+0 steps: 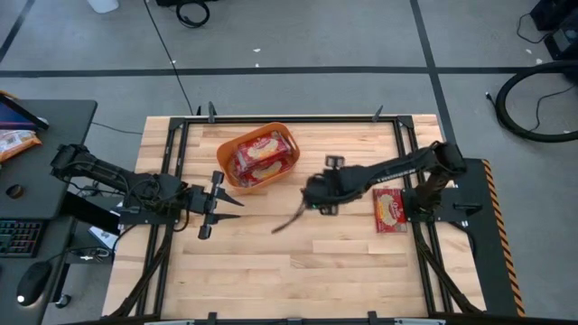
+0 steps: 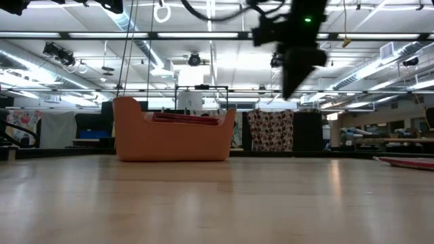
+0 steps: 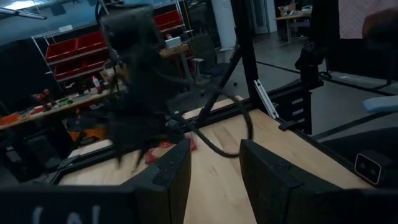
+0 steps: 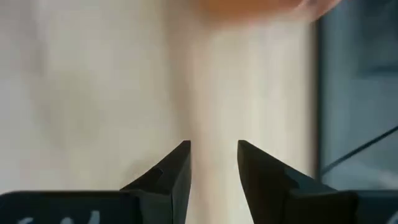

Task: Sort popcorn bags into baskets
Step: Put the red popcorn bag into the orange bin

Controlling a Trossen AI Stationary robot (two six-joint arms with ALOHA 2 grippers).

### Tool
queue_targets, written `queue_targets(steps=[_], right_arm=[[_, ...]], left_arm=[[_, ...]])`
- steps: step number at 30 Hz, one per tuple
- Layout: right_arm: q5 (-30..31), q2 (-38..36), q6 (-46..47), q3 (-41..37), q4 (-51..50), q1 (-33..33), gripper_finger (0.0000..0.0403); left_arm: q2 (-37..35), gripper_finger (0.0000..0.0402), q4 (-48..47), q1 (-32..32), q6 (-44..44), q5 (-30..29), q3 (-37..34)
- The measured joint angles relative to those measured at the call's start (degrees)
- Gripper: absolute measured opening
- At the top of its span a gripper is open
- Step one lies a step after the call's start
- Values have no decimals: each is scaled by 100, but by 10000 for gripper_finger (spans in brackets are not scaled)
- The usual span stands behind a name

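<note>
**Inspector:** Start at the near edge of the table [image 1: 316, 262] and work away from you. What do you have?

**Operator:** Nearest me is bare wood. Next, on my left, the left tool [image 1: 217, 204] waits above the table's left side, just short of the basket. In its wrist view I see its two dark fingers [image 3: 171, 180] standing apart with nothing between them.

**Inspector:** And the right arm?

**Operator:** The right tool [image 1: 287, 221] hangs over the middle of the table, raised well clear of the surface; in the low view it shows high above the wood. Its wrist view gives me two fingers [image 4: 171, 177] parted with only plain table between them. It carries nothing.

**Inspector:** Loose stock on the table?

**Operator:** One popcorn bag [image 1: 390, 209] lies flat near the right edge, beside the base of the right arm, well apart from the basket. It is red with a pale panel in the middle. The low view catches only its thin edge at the far right.

**Inspector:** The basket?

**Operator:** The orange basket [image 1: 228, 153] sits toward the far side, left of centre. Red packets [image 1: 264, 153] lie inside it, overlapping; I cannot tell how many. In the low view their edges show just above its rim.

**Inspector:** Anything beyond the table?

**Operator:** A dark desk on the far left, with an orange-and-white snack bag [image 1: 13, 142] on it.
</note>
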Motion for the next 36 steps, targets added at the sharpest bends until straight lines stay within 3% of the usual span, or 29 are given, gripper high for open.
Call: queue_targets(steps=[6,10,18,29,36], right_arm=[[-1393,-11,2246,-663,-1004,318,135],[-2256,-33,3126,-1318,-1176,437,135],[-3105,-539,4426,-2622,-664,557,135],[-3572,-1102,4860,-3868,-634,-8,135],[-3379,-1080,3522,-4043,156,-450,135]], left_arm=[[1,141,35,0,-24,0,0],[-1,141,46,0,-88,0,0],[-1,141,48,0,-150,0,0],[-1,141,47,0,-148,0,-2],[-1,141,101,0,-133,0,-2]])
